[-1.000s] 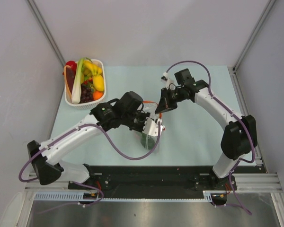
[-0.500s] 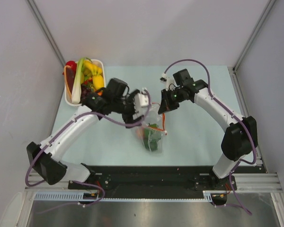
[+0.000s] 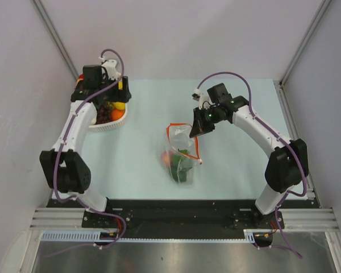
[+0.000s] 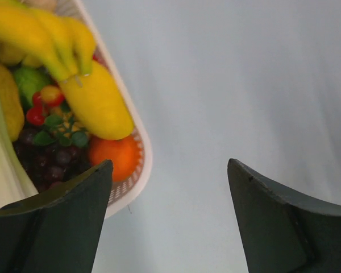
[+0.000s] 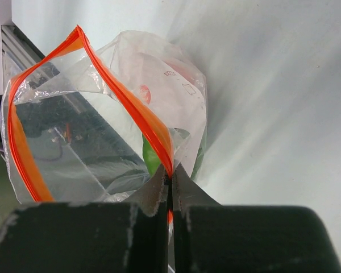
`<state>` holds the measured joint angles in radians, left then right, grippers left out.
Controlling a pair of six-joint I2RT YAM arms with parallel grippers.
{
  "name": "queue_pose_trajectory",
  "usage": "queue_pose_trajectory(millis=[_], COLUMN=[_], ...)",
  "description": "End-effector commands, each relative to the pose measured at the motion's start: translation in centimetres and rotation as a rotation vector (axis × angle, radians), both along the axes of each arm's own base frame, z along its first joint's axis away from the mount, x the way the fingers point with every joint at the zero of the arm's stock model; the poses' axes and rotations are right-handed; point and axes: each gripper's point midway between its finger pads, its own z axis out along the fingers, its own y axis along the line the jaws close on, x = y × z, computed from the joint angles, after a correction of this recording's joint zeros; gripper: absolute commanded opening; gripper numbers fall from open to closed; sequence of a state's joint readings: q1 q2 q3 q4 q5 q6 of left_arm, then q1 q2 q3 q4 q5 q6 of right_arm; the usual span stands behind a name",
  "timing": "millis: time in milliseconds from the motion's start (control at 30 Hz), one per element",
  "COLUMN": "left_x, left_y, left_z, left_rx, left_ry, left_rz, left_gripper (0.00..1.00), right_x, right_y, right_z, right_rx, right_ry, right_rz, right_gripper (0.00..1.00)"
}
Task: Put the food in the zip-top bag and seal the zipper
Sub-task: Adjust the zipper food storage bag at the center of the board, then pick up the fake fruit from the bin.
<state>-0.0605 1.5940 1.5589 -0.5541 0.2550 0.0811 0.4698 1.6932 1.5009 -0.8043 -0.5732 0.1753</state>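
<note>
The clear zip-top bag (image 3: 182, 149) lies mid-table with an orange round food (image 3: 166, 157) and green leafy food (image 3: 182, 169) inside. My right gripper (image 3: 194, 130) is shut on the orange-red zipper (image 5: 131, 102) at the bag's mouth and holds the mouth (image 5: 85, 142) up and open. A green piece (image 5: 151, 156) shows through the plastic. My left gripper (image 4: 170, 164) is open and holds nothing. It hovers over the right rim of the white basket (image 4: 141, 165), beside an orange (image 4: 115, 157), a yellow one (image 4: 99, 102), purple grapes (image 4: 45, 166) and a pale stalk (image 4: 0, 170).
The white basket (image 3: 109, 126) of toy food stands at the table's far left corner, partly under my left arm (image 3: 74, 122). Grey walls close in on both sides. Pale table surface (image 3: 142, 108) lies between basket and bag.
My left gripper let go at the bag, opened, and swung back left to the basket. The right gripper stayed shut on the zipper and the bag's mouth now stands open.
</note>
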Motion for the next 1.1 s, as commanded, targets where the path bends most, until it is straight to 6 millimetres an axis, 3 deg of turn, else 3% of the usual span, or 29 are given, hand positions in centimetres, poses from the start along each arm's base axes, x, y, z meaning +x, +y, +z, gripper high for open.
queue_pose_trajectory(millis=[0,267,367,567,667,1067], left_x=[4.4,5.8,5.3,4.4,4.8,10.2], left_y=[4.2,5.3,6.0,7.5,6.9,5.7], left_z=[1.1,-4.9,-6.2,-7.2,-7.8,-9.8], left_rx=[-0.066,0.002,0.02,0.11,0.094,0.026], left_ry=[-0.059,0.029,0.058,0.075,0.088,0.098], left_rz=[0.248,0.286,0.323,0.351,0.325,0.317], left_gripper=[0.81,0.7,0.7,0.65,0.67,0.71], right_x=[0.5,0.5,0.6,0.4,0.5,0.7], right_y=[0.5,0.5,0.5,0.5,0.6,0.5], right_z=[0.7,0.1,0.2,0.0,-0.2,-0.2], right_rx=[0.014,0.013,0.015,0.014,0.013,0.011], right_ry=[-0.021,0.0,-0.002,0.011,0.013,0.028], right_rz=[0.0,-0.003,-0.003,-0.004,-0.002,0.005], right_gripper=[0.0,0.0,0.0,0.0,0.0,0.0])
